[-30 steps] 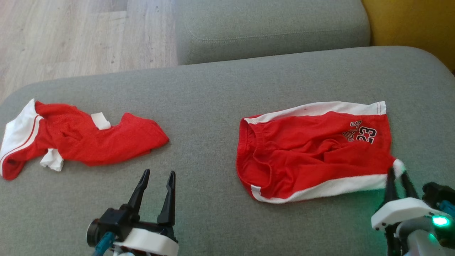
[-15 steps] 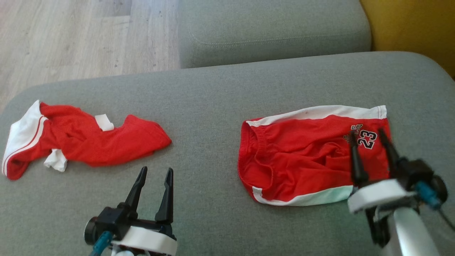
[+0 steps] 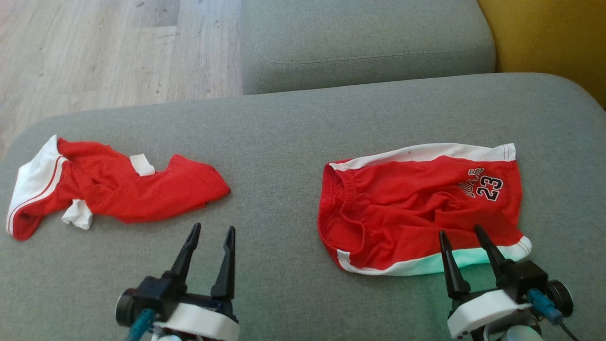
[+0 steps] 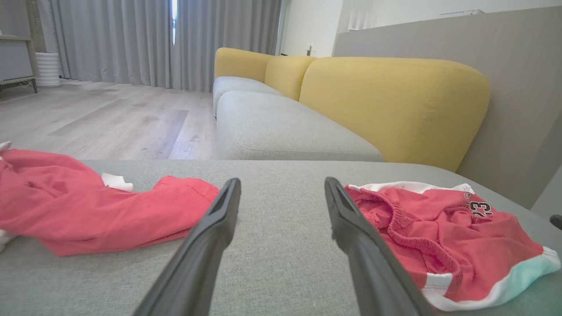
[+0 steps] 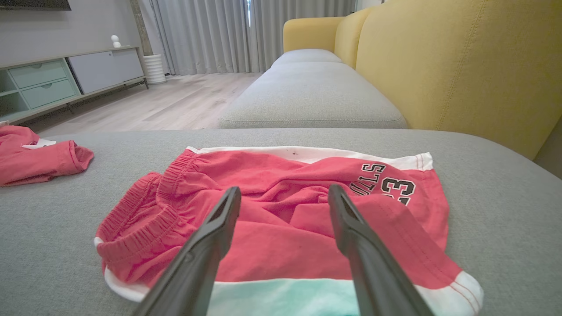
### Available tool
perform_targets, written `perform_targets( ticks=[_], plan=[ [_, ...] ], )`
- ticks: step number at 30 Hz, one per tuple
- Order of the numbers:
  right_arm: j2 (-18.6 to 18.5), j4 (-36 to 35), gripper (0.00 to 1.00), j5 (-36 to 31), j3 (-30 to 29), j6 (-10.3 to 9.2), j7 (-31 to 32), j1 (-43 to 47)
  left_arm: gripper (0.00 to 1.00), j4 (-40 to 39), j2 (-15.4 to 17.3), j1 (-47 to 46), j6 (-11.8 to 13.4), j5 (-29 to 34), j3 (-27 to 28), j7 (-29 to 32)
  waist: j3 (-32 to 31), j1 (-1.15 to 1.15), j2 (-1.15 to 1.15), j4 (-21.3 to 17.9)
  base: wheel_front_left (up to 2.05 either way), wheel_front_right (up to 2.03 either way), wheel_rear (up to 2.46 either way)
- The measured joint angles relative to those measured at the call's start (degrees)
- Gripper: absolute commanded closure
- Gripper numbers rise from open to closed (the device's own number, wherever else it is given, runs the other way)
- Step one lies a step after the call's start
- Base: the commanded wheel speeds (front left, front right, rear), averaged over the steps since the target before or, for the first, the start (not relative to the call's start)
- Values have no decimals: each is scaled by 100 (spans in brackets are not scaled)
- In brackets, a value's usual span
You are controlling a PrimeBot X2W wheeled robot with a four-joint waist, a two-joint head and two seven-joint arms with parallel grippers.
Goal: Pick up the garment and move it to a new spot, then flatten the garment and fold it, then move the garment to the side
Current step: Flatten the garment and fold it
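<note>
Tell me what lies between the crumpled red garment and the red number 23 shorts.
Nothing but bare grey fabric sofa cushion, clearest in the head view.

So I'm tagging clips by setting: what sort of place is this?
Probably a home living room: a grey-and-yellow sofa, floor-length curtains and a low sideboard on wood flooring.

The right gripper [image 3: 459,230], 1 second ago pinched on the near right corner of the red shorts [image 3: 407,203], now stands spread and empty over their near hem, that corner lying flat.
</note>
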Motion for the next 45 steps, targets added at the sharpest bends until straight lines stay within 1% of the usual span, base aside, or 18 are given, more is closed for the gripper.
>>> perform_targets(
  ticks=[3, 6, 10, 14, 15, 18, 21, 26, 30, 40, 44, 45],
  plan=[
    [0, -30, 0, 2, -2, 0, 0, -8, 0, 46, 33, -9, -1, 96, -152, 0, 28, 0, 0, -16, 0, 0, 0],
    [0, -34, 0, 3, -53, 0, 0, -30, 0, 209, 145, -102, -2, 211, -588, 1, 93, 0, 0, -42, 0, 0, 0],
    [0, -22, 0, 36, -211, 0, 0, -85, 0, 290, 482, -648, -2, 216, -1757, 144, 218, 0, 0, -100, 0, 0, 0],
    [0, -19, 0, 45, -336, 0, 0, -182, 0, 271, 815, -1512, -45, -115, -3134, 671, 420, 1, 0, -158, 0, 0, 0],
    [0, -13, 0, 45, -345, 0, 0, -209, 0, 270, 888, -1732, -45, -231, -3407, 793, 480, 1, 0, -174, 0, 0, 0],
    [0, 2, 0, 75, -324, 0, 0, -330, 0, 319, 1127, -2319, -45, -490, -4070, 1112, 645, 1, 0, -240, 0, 0, 0],
    [0, 13, 0, 152, -298, 0, 0, -461, 0, 399, 1281, -2729, -45, -749, -4546, 1276, 776, 1, 0, -347, 0, 0, 0],
    [0, 14, 0, 164, -266, 0, 0, -545, 0, 563, 1406, -3140, -45, -1037, -5131, 1396, 941, 1, 0, -527, 0, 0, 0],
    [0, 31, 0, 215, -214, 0, 0, -595, 0, 678, 1462, -3315, -45, -1201, -5436, 1394, 1005, 1, 0, -644, 0, 0, 0],
    [0, 30, 0, 352, -133, 0, 0, -693, 0, 979, 1492, -3594, -45, -1341, -5820, 1379, 1165, 1, 0, -842, 0, 0, 0],
    [0, -13, 0, 375, -131, 0, 0, -731, 0, 1141, 1495, -3671, -45, -1392, -5893, 1386, 1196, 1, 0, -894, 0, 0, 0],
    [0, -13, 0, 403, -131, 0, 0, -731, 53, 1163, 1494, -3671, -45, -1450, -5921, 1388, 1195, 1, 0, -898, 0, 0, 0]
  ],
)
